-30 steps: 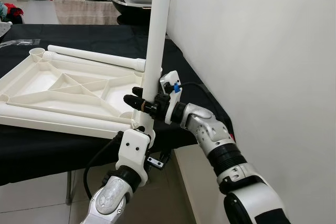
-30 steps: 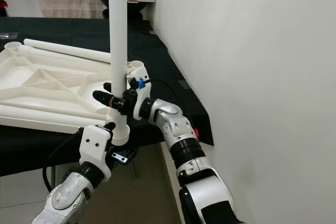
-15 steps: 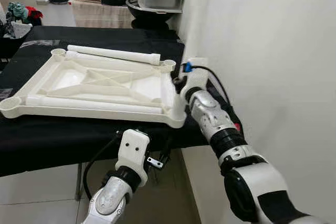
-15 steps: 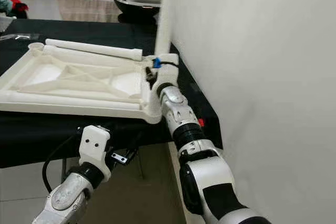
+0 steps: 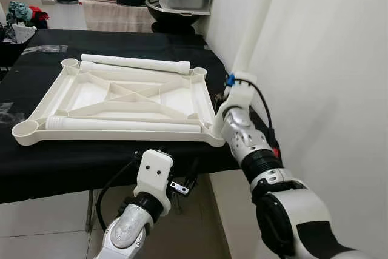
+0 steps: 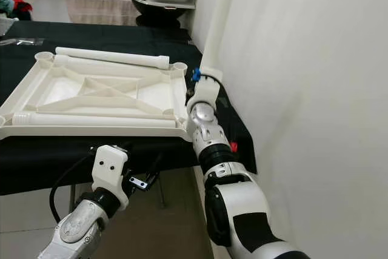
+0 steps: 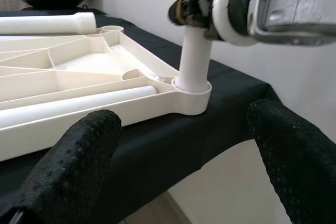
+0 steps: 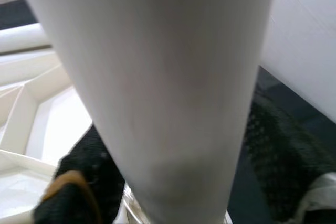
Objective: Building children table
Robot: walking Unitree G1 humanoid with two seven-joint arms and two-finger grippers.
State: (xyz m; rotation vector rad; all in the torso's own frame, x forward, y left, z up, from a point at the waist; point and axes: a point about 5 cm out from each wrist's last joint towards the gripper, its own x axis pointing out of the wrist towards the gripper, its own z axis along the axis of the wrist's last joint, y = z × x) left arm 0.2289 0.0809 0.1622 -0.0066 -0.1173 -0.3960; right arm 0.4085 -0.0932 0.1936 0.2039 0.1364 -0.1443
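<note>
Left eye view: black-clothed table (image 5: 73,162) against white wall (image 5: 327,59); right gripper (image 7: 195,10) grasps upright leg (image 5: 251,25); left gripper (image 7: 178,166) spread.

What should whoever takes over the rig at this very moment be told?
Right tool: shut on the standing leg, whose foot sits in the near right corner socket of the upturned tabletop.
Left tool: open, low in front of the table edge, holding nothing.
Three spare legs lie on the tabletop: two far legs, one near leg.
Done: one leg socketed.
Left: the remaining legs, then probably flipping it upright.
</note>
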